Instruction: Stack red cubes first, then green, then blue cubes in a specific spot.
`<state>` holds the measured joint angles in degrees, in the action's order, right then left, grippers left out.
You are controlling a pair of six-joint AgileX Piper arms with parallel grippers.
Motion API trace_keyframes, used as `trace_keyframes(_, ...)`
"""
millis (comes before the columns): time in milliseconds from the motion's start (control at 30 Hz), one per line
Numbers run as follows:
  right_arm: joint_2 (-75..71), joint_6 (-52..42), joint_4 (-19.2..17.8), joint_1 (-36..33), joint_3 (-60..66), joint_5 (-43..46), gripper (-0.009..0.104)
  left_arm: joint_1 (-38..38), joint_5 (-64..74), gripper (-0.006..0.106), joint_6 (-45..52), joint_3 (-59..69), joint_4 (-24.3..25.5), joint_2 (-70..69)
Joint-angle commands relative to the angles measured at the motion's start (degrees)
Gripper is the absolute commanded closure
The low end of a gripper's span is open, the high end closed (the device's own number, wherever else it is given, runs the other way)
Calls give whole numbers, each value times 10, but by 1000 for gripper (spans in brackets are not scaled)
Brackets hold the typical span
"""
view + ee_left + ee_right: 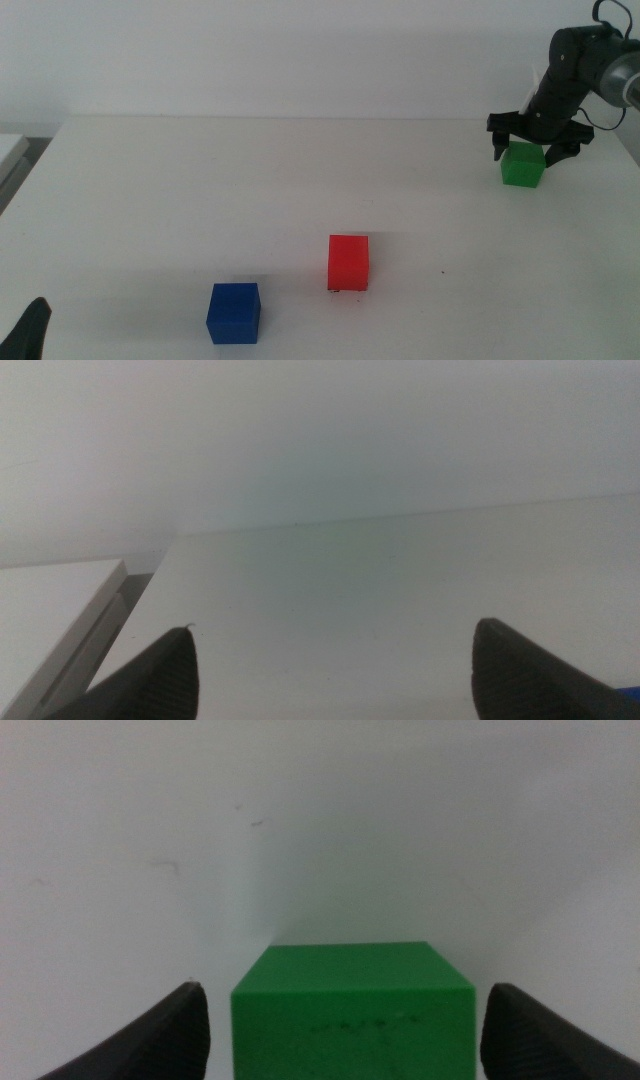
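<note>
A plain white table [200, 190] fills nearly the whole scene, its matte top running from the near edge back to a straight far edge. Behind that edge stands a pale, featureless wall [300, 50]. At the far left, just beside the table's left edge, lies a low white panel or board [10, 150], separated from the table by a narrow dark gap; the left wrist view shows it as a flat slab with a thin layered rim. A few tiny dark specks mark the tabletop to the right of centre.
</note>
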<state>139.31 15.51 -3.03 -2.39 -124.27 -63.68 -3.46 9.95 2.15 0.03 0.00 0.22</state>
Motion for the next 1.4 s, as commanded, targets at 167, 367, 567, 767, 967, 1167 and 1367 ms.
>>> trace_keyframes(167, 10, 5, -6, 2, -4, -3, 30, 1, -7, 7, -1, 0, 0, -2)
trace_keyframes(367, 9, 10, -16, 2, -7, -17, 86, 1, -7, 7, -1, 0, 0, -2)
trace_keyframes(567, -34, 12, -63, -14, -27, -63, 92, 1, -7, 7, -1, 0, 0, -2)
trace_keyframes(767, -109, 24, -58, -89, -9, -63, 92, 1, -7, 7, -1, 0, 0, -2)
trace_keyframes(967, -176, 92, -62, -207, 34, -63, 92, 1, -7, 7, -1, 0, 0, -2)
trace_keyframes(1167, -236, 209, -128, -331, 136, -63, 92, 1, -7, 7, -1, 0, 0, -2)
trace_keyframes(1367, -244, 278, -127, -393, 176, -63, 91, 1, -7, 7, -1, 0, 0, -2)
